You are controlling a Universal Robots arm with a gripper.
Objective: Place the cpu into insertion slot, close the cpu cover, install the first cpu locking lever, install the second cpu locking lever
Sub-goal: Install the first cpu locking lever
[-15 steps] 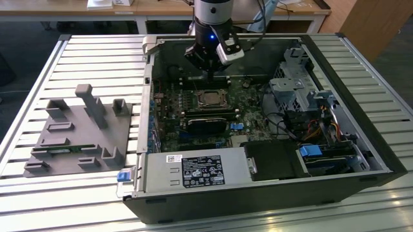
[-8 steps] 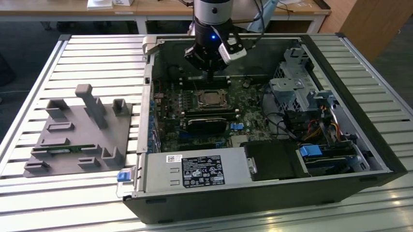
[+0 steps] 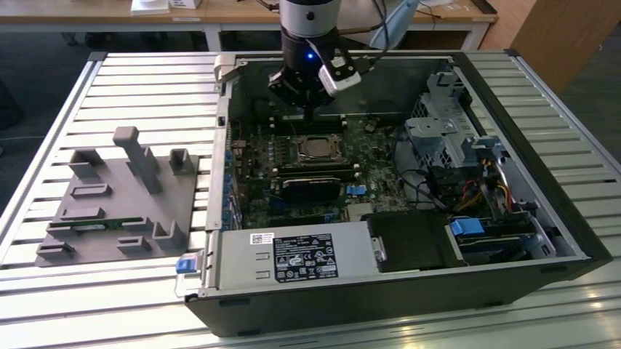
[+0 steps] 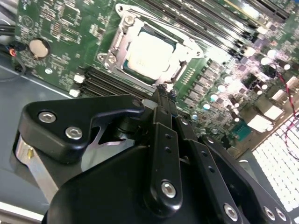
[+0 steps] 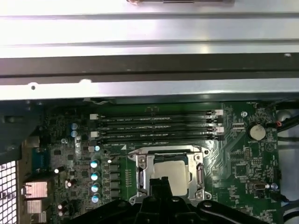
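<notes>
The cpu (image 4: 149, 53), a dull silver square chip, lies flat in the socket on the green motherboard (image 4: 56, 23). It also shows as the cpu (image 3: 315, 149) in the exterior view and the cpu (image 5: 172, 171) in the first wrist view. The cpu cover (image 4: 117, 43), a thin metal frame, lies down around the chip, and the insertion slot is hidden beneath both. Thin wire levers run along the frame's edges; whether they are latched I cannot tell. My gripper (image 4: 166, 90) hovers just off one edge of the socket, shut with nothing between its fingers. The gripper (image 3: 308, 116) hangs above the board behind the socket.
Black memory slots (image 5: 159, 128) run beside the socket, with the case wall (image 5: 149, 70) beyond them. A long black card (image 3: 310, 187), the power supply (image 3: 291, 258) and a drive cage (image 3: 446, 131) crowd the case. A grey fixture (image 3: 116, 196) stands on the slatted table at the exterior view's left.
</notes>
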